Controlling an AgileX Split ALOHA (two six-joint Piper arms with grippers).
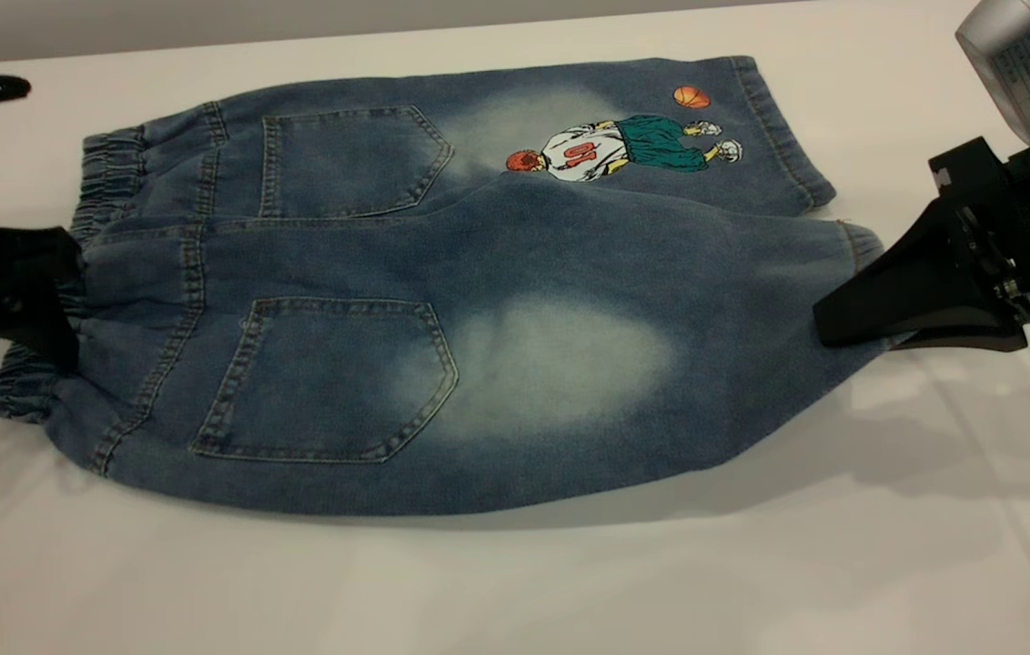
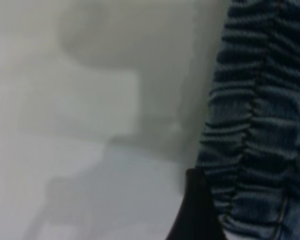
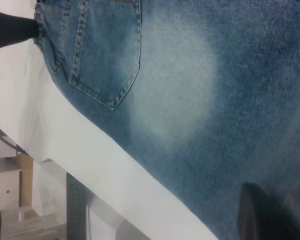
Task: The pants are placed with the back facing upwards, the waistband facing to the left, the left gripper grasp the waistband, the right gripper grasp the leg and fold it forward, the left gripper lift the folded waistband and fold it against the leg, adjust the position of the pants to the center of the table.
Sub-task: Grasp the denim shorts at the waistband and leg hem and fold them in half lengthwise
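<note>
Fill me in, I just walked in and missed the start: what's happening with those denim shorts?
Two robot arms are partway through folding the shorts, which lie back side up on the white table. The left hand is clamped on the gathered waistband at the left end. The right hand has hold of the hem of the near leg, the plain one with the pale faded patch. That leg looks lifted and is starting over the printed leg; the fold isn't finished.
</note>
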